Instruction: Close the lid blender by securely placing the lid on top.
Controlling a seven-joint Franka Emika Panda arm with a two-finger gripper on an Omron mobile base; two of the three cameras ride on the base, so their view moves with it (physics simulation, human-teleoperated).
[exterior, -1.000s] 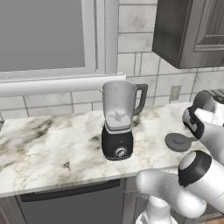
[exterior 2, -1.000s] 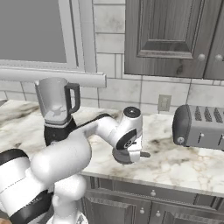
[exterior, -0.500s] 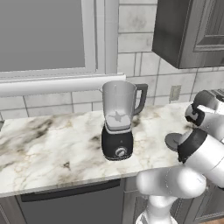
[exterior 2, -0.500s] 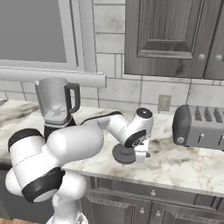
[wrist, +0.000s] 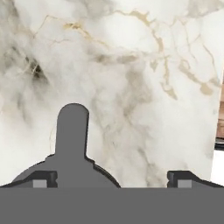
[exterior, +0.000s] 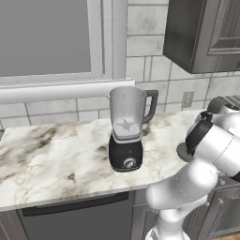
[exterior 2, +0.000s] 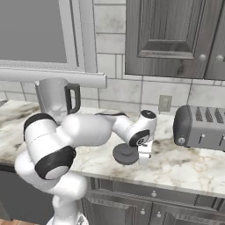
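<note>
- Right base view: gripper [exterior 2: 143, 154] low beside lid [exterior 2: 124, 154], jaws spread wide, holding nothing, seemingly lining up a grasp
- Blender [exterior 2: 56, 99] jar uncovered, awaiting lid

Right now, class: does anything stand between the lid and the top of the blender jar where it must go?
Nothing visible does. The lid lies flat on the counter beside the open gripper; bare marble separates it from the blender, whose jar mouth is open.

The blender [exterior 2: 56, 100] stands lidless at the left of the marble counter [exterior 2: 184, 165], its handle toward the toaster [exterior 2: 201, 128] at the right. Between them the lid [exterior 2: 124, 154] lies flat near the front edge, with the gripper [exterior 2: 143, 154] just beside it, jaws apart.
</note>
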